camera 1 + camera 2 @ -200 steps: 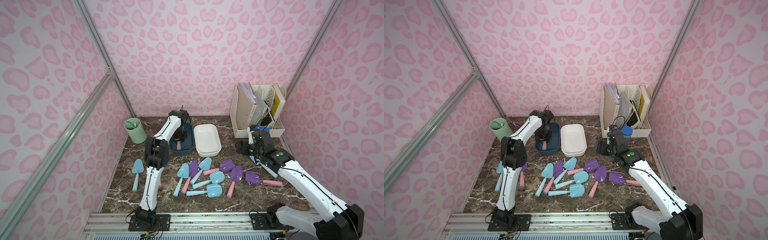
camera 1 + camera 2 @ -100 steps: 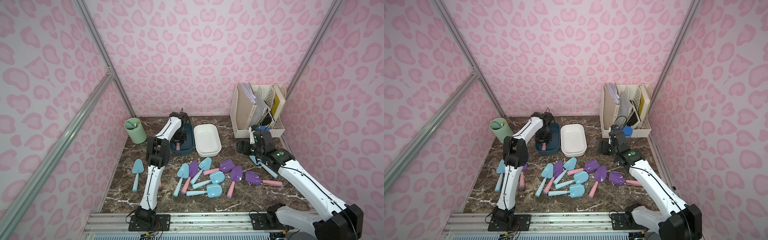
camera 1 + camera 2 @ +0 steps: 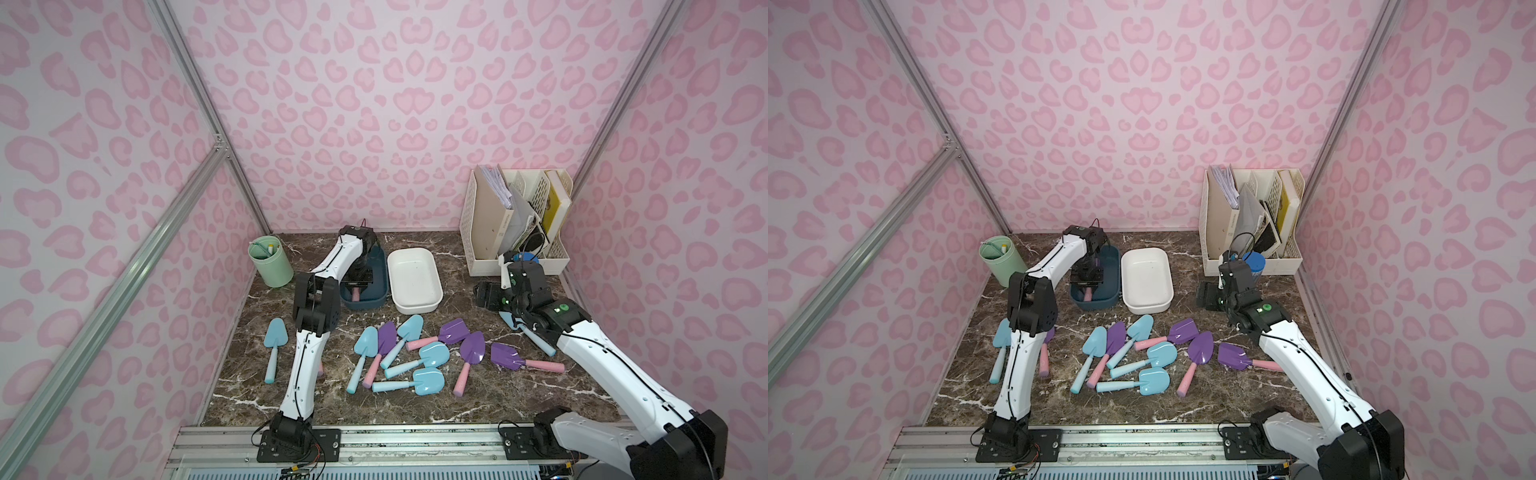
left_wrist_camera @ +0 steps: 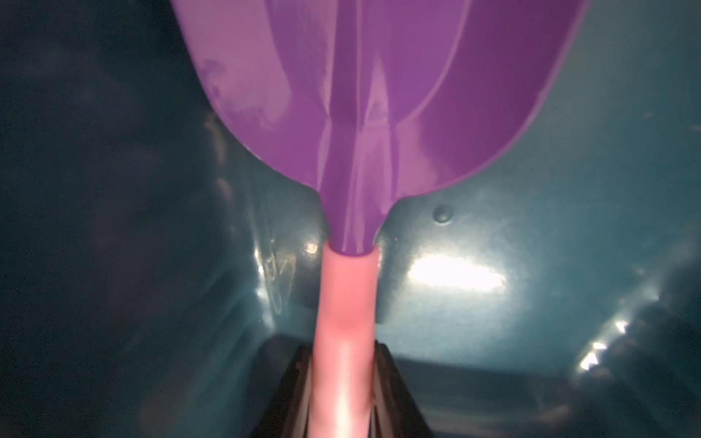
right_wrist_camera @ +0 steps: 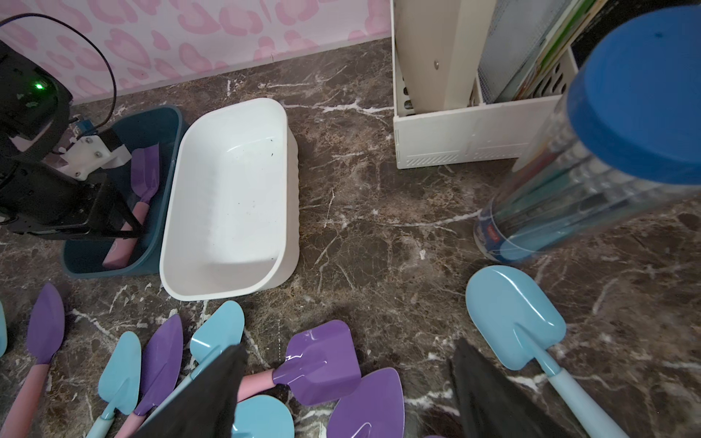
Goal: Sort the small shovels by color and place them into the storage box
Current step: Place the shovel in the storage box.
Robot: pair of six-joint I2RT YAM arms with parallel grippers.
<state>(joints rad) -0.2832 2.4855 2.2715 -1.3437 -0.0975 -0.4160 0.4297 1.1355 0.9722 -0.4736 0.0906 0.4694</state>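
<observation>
My left gripper [image 3: 356,286] [image 3: 1087,282] [image 4: 345,352] reaches down into the dark blue storage box [image 3: 374,301] [image 3: 1100,305] [image 5: 113,267]. It is shut on the pink handle of a purple-bladed shovel [image 4: 379,94] [image 5: 146,170], whose blade lies inside the box. A white storage box [image 3: 415,309] [image 3: 1148,309] [image 5: 227,189] stands beside it with nothing in it. Several purple [image 3: 471,347] and light blue shovels [image 3: 432,380] lie loose on the marble. My right gripper [image 3: 488,295] [image 3: 1208,297] [image 5: 347,354] hovers open to the right of them, holding nothing. One light blue shovel [image 5: 516,314] lies beside it.
A green cup [image 3: 270,262] stands at the back left. A cream file organizer [image 3: 515,220] fills the back right corner, with a blue-lidded clear tube [image 5: 626,113] in front of it, close to my right wrist. One light blue shovel [image 3: 275,334] lies alone left of the left arm.
</observation>
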